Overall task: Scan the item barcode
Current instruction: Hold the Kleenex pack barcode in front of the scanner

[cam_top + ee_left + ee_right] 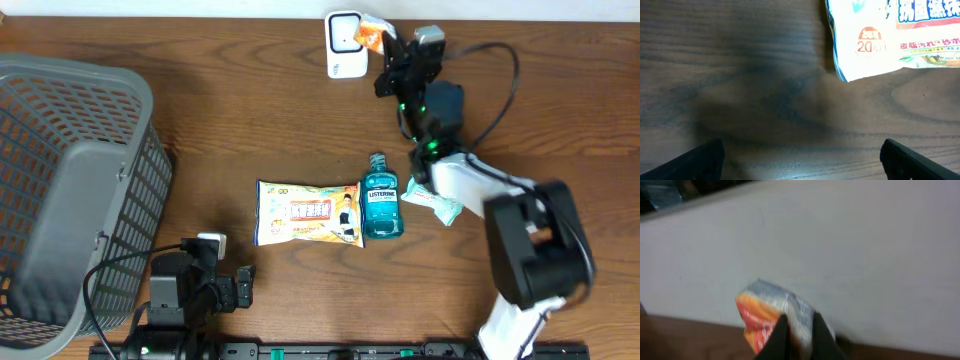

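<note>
Protruding from clenched right pincer (799, 324): orange packet (756, 316).

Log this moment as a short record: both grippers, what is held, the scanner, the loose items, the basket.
left gripper: open, holding nothing, low over the table near a corner of the wipes pack
right gripper: shut on orange packet
white scanner: far edge of the table, right beside the held packet
loose items: wipes pack and Listerine bottle side by side, apparently touching
gray basket: robot's left side
</note>
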Action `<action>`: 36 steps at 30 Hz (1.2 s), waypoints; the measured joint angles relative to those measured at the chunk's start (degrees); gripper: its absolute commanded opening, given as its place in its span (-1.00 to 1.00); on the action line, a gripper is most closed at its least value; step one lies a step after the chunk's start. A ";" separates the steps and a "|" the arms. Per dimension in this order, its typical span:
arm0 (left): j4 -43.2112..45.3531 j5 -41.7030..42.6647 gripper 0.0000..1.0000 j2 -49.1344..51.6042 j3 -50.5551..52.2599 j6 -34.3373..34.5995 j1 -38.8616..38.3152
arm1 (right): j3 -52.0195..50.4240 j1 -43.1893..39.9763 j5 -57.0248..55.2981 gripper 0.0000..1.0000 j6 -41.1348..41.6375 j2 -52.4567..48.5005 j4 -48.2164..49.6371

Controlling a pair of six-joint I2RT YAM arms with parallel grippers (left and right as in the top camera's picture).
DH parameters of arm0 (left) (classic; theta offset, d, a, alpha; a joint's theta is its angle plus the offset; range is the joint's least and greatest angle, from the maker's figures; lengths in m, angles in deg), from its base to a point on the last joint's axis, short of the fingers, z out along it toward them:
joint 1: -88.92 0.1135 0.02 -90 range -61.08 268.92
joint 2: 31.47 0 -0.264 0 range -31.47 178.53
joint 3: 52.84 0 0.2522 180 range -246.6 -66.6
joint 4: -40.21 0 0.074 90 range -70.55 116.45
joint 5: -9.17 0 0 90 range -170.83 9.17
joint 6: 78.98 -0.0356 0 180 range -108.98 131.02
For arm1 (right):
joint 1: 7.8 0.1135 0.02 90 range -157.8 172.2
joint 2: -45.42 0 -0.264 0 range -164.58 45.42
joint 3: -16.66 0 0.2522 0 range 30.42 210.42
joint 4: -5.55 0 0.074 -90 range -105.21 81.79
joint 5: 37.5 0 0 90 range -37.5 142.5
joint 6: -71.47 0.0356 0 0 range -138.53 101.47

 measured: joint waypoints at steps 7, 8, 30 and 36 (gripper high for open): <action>0.00 0.00 0.98 0.00 0.00 -0.02 0.00 | 11.13 0.02 0.39 -0.97 1.20 -12.79 -2.34; 0.02 0.00 0.99 0.00 0.00 0.00 0.00 | 14.08 0.02 0.48 -0.98 1.40 -14.62 -3.89; 0.00 0.00 0.99 0.00 0.00 0.00 0.00 | 40.83 1.16 1.79 -0.98 1.31 -31.10 -20.76; -0.02 0.02 0.99 0.00 0.00 0.00 0.00 | 41.11 0.42 5.49 -0.98 0.79 -29.70 -28.70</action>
